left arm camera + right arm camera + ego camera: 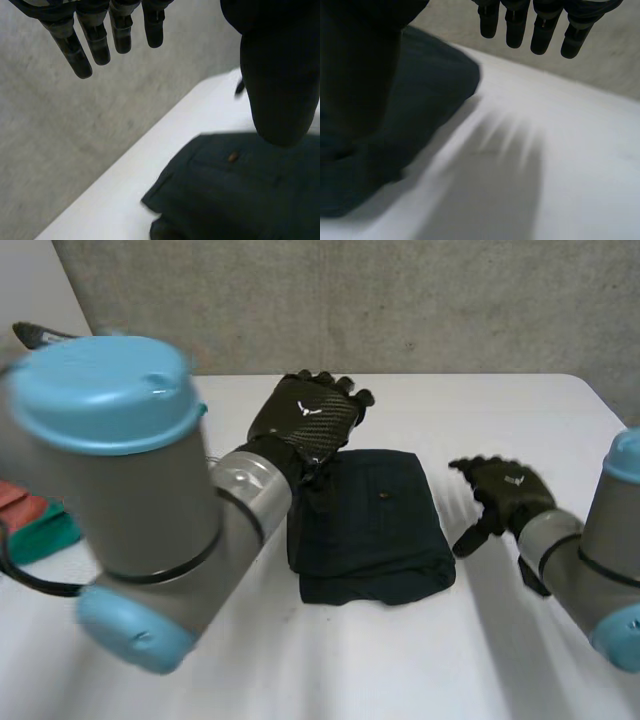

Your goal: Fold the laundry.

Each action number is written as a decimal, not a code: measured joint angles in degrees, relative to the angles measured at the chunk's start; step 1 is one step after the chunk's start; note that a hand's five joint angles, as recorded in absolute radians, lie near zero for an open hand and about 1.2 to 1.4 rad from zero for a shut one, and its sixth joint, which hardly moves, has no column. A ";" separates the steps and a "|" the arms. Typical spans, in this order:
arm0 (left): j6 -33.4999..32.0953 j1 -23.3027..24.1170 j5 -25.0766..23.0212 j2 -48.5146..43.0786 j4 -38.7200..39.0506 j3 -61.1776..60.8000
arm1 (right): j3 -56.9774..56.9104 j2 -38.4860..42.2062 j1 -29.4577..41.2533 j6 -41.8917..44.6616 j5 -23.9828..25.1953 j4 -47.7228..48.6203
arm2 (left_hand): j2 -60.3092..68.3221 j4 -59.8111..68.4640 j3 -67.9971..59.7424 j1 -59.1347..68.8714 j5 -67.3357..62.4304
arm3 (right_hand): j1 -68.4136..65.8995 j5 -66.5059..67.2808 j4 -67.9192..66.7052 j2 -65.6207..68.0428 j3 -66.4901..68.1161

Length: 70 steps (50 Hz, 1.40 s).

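Observation:
A dark green garment (pixel 372 525) lies folded into a compact rectangle in the middle of the white table (pixel 480 410). A small button shows on its top layer (pixel 233 157). My left hand (pixel 305 418) hovers above the garment's far left corner with straight fingers (pixel 80 47) and holds nothing. To the right of the garment my right hand (pixel 505 495) is raised off the table, fingers (pixel 540 30) straight and spread, thumb pointing down toward the cloth's right edge (pixel 435 95). Neither hand touches the cloth.
A red and a green folded item (pixel 35 525) lie at the table's left edge, partly behind my left arm (pixel 130 500). A grey wall (pixel 350 300) rises behind the table's far edge.

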<state>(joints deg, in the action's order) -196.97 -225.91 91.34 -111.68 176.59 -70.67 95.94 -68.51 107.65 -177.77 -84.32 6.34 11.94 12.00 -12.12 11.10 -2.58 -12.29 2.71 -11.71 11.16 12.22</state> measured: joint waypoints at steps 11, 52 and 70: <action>4.26 -4.37 -15.34 9.06 4.83 -13.72 | 2.40 5.01 0.30 -9.77 11.66 1.01 | 0.00 0.00 0.00 0.00 0.00 | 0.00 0.00 0.00 0.00 0.00; 5.01 0.27 -15.59 3.83 5.49 -3.61 | -48.71 34.71 -15.34 -8.10 -2.30 3.23 | 0.00 0.00 0.00 0.00 0.00 | -50.56 51.18 -56.90 55.40 51.66; 6.47 4.16 -15.73 2.35 5.13 -1.98 | -85.96 55.03 -25.32 5.15 -1.31 -13.76 | 0.00 0.00 0.00 0.00 0.00 | -50.56 51.46 -56.97 55.40 51.66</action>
<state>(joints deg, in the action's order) -190.50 -221.75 75.61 -109.34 181.72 -72.64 9.98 -13.48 82.32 -172.62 -85.63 -7.42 11.94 12.00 -12.12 11.10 -2.58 -62.85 54.17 -68.68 66.57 63.88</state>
